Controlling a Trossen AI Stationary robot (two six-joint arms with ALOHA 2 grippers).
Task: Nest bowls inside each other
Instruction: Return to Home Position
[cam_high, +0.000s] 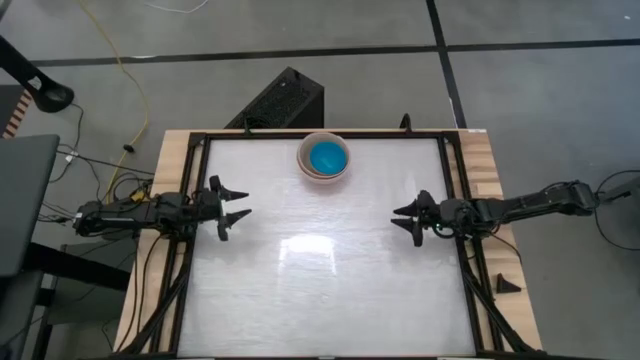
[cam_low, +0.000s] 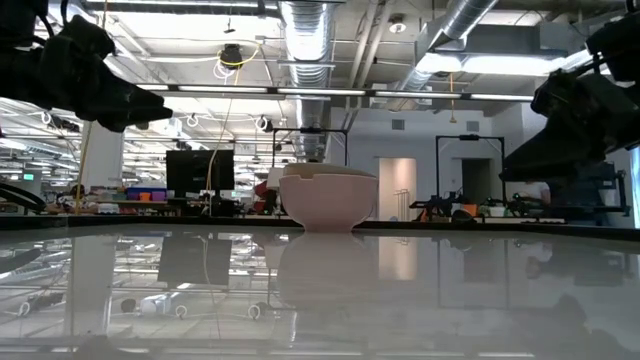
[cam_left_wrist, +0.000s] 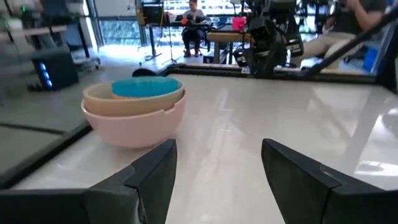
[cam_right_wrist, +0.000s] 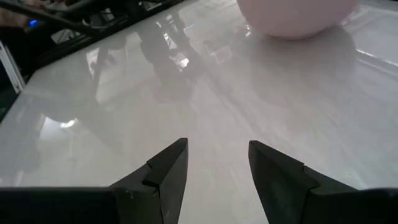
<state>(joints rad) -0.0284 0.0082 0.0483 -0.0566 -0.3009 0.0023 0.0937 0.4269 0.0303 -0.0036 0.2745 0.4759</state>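
Note:
The bowls stand nested in one stack (cam_high: 324, 158) near the table's far edge, about midway across. A pink bowl (cam_left_wrist: 138, 118) is outermost, a beige one (cam_left_wrist: 134, 98) sits inside it, and a teal-blue one (cam_left_wrist: 144, 86) shows on top. The pink bowl's base rests on the table (cam_low: 326, 226). My left gripper (cam_high: 240, 207) hovers open at the table's left side, pointing level toward the right. My right gripper (cam_high: 402, 218) hovers open at the right side, pointing toward the left and a little down. Neither has anything between its fingers (cam_left_wrist: 155, 174) (cam_right_wrist: 168, 168).
The glossy white table top (cam_high: 320, 280) has a dark frame (cam_high: 455, 200) along its sides and wooden margins outside it. A small dark wedge (cam_high: 507, 284) lies on the right margin. A black box (cam_high: 280, 100) stands on the floor beyond the far edge.

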